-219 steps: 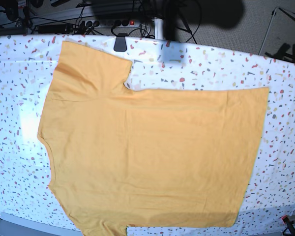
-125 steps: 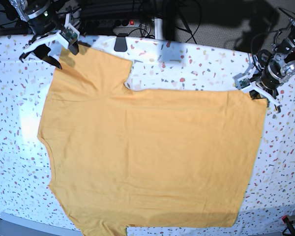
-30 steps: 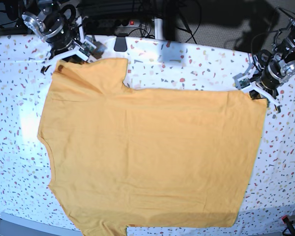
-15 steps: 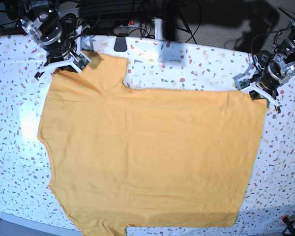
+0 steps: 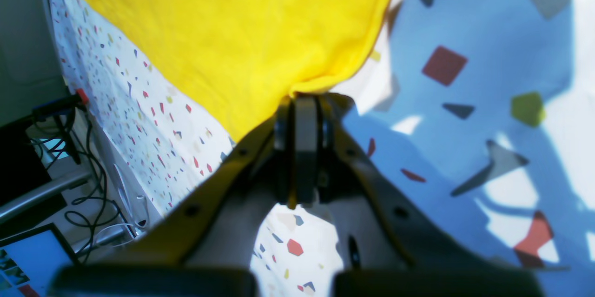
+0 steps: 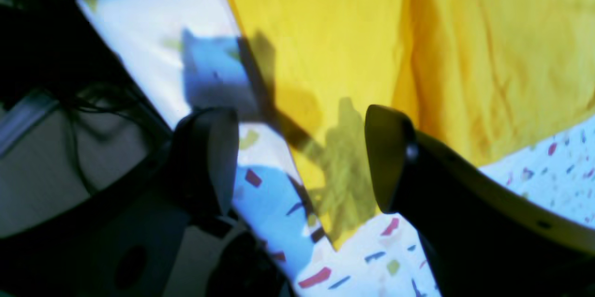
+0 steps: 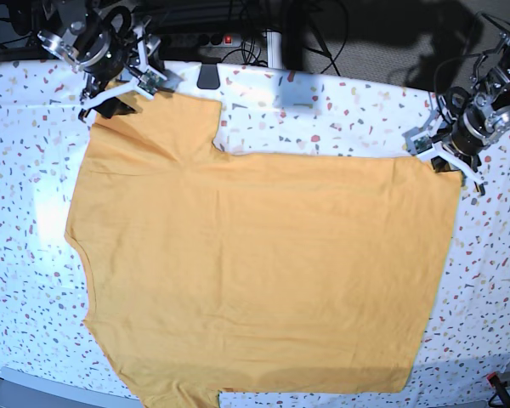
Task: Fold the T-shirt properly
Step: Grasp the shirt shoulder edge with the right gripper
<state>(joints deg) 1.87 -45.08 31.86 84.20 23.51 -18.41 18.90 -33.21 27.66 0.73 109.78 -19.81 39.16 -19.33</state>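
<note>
The orange-yellow T-shirt (image 7: pixel 255 263) lies spread flat on the table, collar side to the left and hem to the right. My left gripper (image 7: pixel 446 161) is at the hem's back right corner. In the left wrist view the gripper (image 5: pixel 302 102) is shut on that corner of the shirt (image 5: pixel 223 23). My right gripper (image 7: pixel 119 92) is at the back left sleeve. In the right wrist view it (image 6: pixel 297 157) is open, with the fingers wide apart above the sleeve's corner (image 6: pixel 418 32). No black marks show on the shirt.
The table has a white speckled cover (image 7: pixel 340 110). A black clip (image 7: pixel 207 75) sits on its back edge and cables (image 7: pixel 178 34) lie behind it. A red clamp (image 7: pixel 497 380) is at the front right corner.
Both arms have come in since the first frame. The back sleeve's far edge now lies nearer the shirt body. In the last half second the right gripper shifted slightly back and right. The left gripper stayed put.
</note>
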